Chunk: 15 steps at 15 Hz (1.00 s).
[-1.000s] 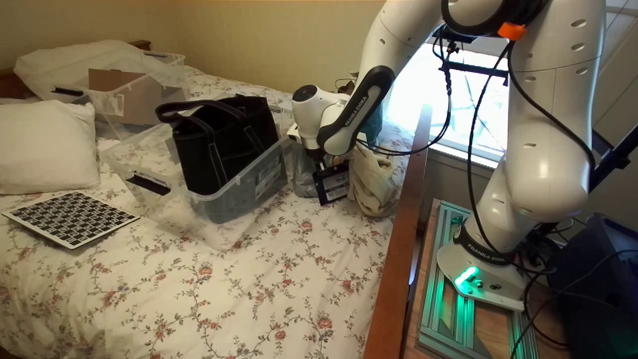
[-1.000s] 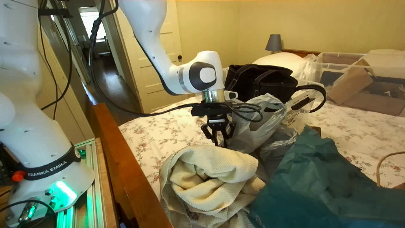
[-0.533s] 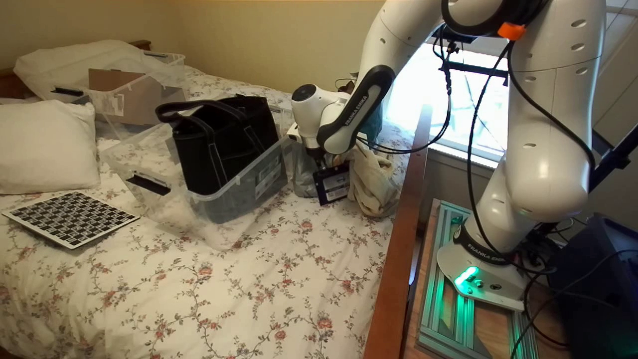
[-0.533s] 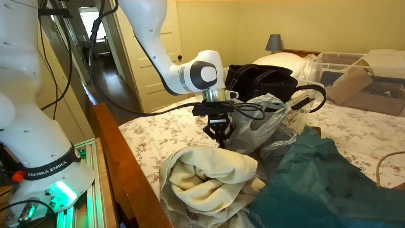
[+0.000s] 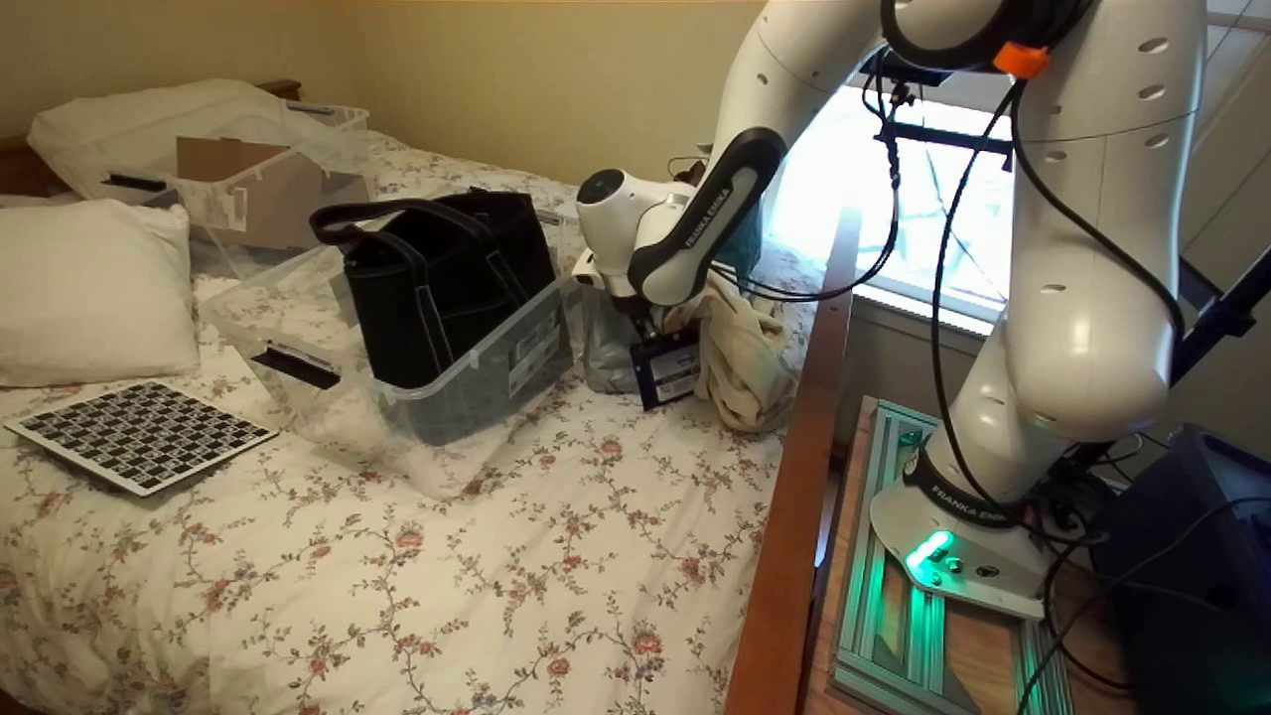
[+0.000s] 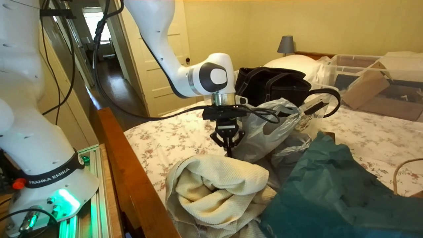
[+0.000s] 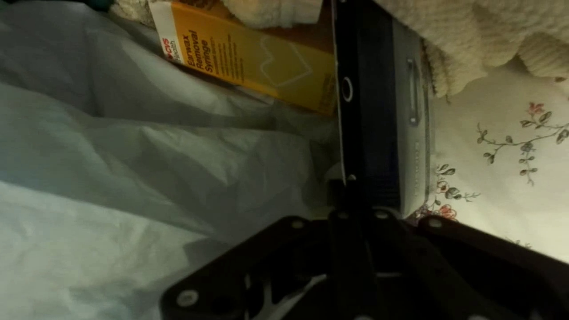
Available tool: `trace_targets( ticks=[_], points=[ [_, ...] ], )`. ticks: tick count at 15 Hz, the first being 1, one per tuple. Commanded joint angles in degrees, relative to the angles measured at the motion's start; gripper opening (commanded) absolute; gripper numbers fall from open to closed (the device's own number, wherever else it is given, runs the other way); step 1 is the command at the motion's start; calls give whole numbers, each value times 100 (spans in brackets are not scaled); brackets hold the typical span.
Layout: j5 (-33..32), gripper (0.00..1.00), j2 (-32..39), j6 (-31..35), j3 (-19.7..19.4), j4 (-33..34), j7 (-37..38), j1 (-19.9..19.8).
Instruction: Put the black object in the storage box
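My gripper (image 6: 229, 153) points down with its fingers together. In the wrist view its tips (image 7: 349, 193) pinch the near end of a thin flap on a flat black package (image 7: 378, 115). Darkness hides the exact contact. That package (image 5: 667, 369) hangs or stands on edge above the bed in an exterior view, right under the gripper. A large black bag (image 5: 437, 288) with loop handles stands in the storage box (image 5: 442, 417), a translucent tub, and rises above its rim. The bag (image 6: 271, 84) also shows behind the wrist, where the tub is partly hidden.
Close beside the package are a grey plastic bag (image 7: 155, 155), an orange box (image 7: 253, 58) and a cream blanket (image 6: 221, 178). Teal material (image 6: 330, 198) lies nearby. A wooden bed rail (image 5: 794, 516) runs before the robot base. Farther off are a checkered board (image 5: 139, 437) and another clear container (image 5: 238, 209).
The fingers have come together within the last second. In an exterior view the black package has shifted slightly right and tilted a little along with the gripper. The black bag has not moved.
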Motion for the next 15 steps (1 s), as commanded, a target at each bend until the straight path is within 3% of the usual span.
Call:
trace_targets(
  ticks=[1, 8, 15],
  points=[
    [110, 0, 20, -510, 163, 69, -550, -171],
    [514, 0, 39, -1046, 352, 208, -1646, -324],
    [1522, 0, 54, -1903, 451, 544, -2322, -441]
  ],
)
